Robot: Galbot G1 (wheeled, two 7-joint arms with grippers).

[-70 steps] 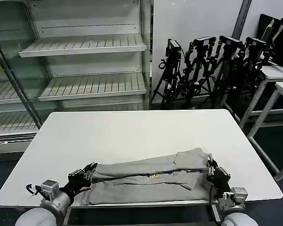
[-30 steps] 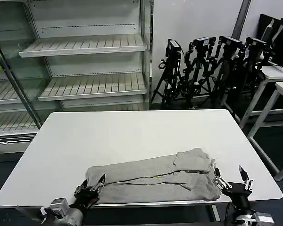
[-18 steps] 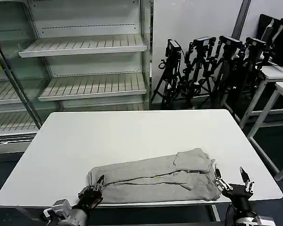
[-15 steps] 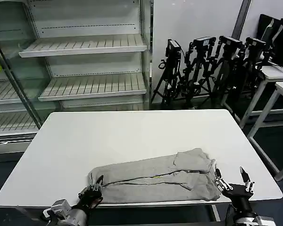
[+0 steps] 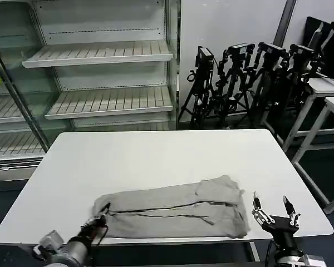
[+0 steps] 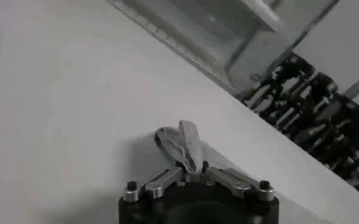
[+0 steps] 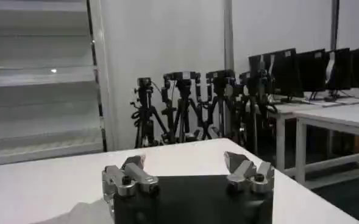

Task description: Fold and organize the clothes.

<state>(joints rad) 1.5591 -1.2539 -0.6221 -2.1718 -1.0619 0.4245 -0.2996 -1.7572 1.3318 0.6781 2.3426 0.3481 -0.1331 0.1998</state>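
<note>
The clothes, one light grey shirt, lie folded into a long strip along the front of the white table. My left gripper is at the strip's left end, shut on a pinch of the grey fabric. In the left wrist view the cloth bunches up right between the closed tips of the left gripper. My right gripper stands open just past the shirt's right end, apart from it. In the right wrist view the right gripper has nothing between its fingers, and a grey shirt edge lies beside it.
Both grippers hover at the table's front edge. Empty metal shelves stand behind the table on the left, a row of black tripods at the back right, and white desks on the far right. The table's far half is bare.
The right gripper let go of the shirt's right end and now stays open and still. The left gripper pulled back to the left, dragging the whole shirt leftward along the table.
</note>
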